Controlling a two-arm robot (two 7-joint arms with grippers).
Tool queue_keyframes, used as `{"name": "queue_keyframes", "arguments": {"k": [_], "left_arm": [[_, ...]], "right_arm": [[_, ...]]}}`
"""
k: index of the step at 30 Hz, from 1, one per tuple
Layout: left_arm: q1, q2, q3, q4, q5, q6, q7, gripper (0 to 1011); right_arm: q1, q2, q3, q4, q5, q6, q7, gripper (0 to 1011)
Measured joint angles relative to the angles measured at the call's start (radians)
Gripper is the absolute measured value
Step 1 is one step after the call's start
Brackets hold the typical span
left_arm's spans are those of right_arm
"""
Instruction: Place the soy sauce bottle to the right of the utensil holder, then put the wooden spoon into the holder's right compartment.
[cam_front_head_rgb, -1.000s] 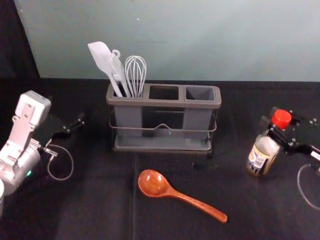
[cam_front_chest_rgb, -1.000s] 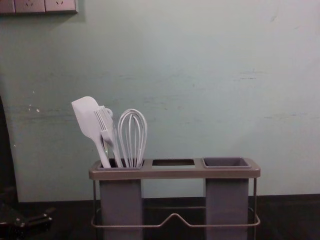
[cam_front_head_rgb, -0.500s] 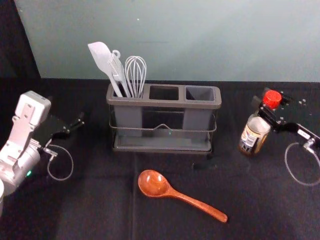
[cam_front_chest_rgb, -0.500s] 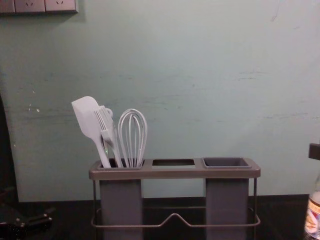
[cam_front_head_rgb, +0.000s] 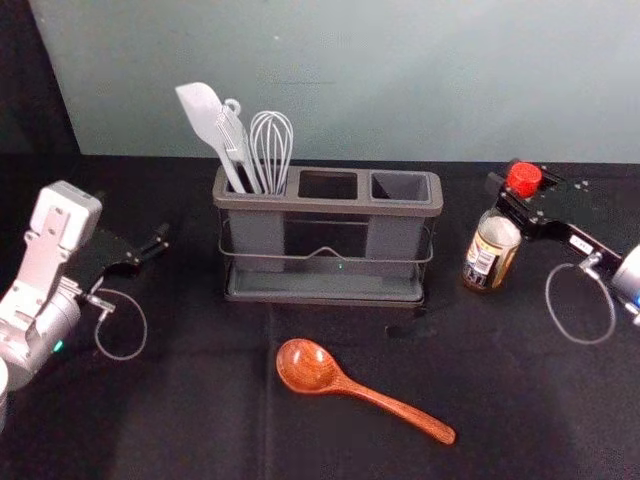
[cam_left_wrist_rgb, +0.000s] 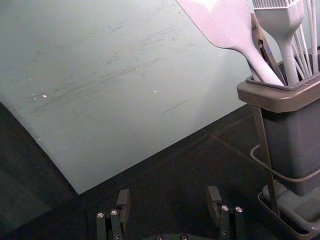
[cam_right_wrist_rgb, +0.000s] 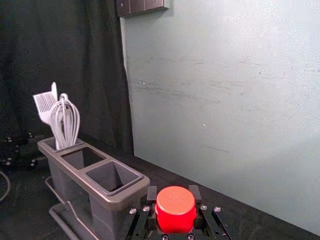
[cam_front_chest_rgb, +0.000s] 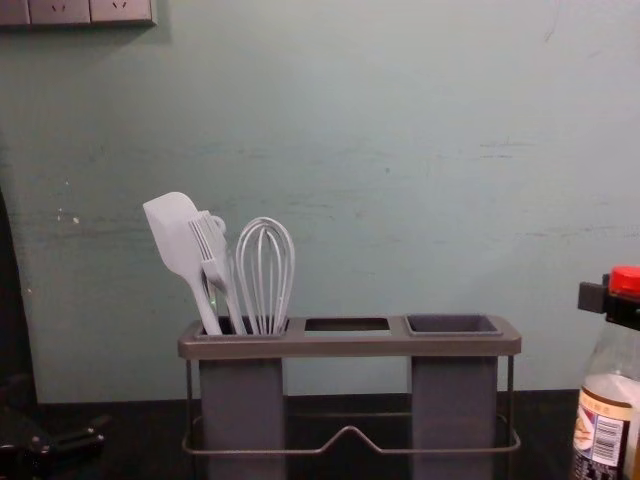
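Your right end effector (cam_front_head_rgb: 505, 195), right of the grey plastic holder (cam_front_head_rgb: 330, 206), pinches the clear, red-capped bottle (cam_front_head_rgb: 491, 250) by its neck: likely slick, bottom-heavy! Left end effector (cam_left_wrist_rgb: 169, 196) sits spread, opposite side.

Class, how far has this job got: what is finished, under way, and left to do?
Neither step looks finished. In hand: the soy sauce bottle, right of the utensil holder, clamped below its red cap by the right gripper. Left: releasing it, then moving the wooden spoon from the table into the empty right compartment.
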Motion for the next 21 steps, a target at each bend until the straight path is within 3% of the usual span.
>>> {"name": "queue_keyframes", "arguments": {"k": [11, 21], "left_arm": [[0.0, 0.0, 0.0, 0.0, 0.0, 0.0, 0.0, 1005], [0.0, 0.0, 0.0, 0.0, 0.0, 0.0, 0.0, 1005]], "right_arm": [[0.031, -0.034, -0.023, 0.042, -0.047, -0.004, -0.018, 381], [0.051, -0.057, -0.032, 0.082, -0.061, -0.006, -0.014, 381]]}}
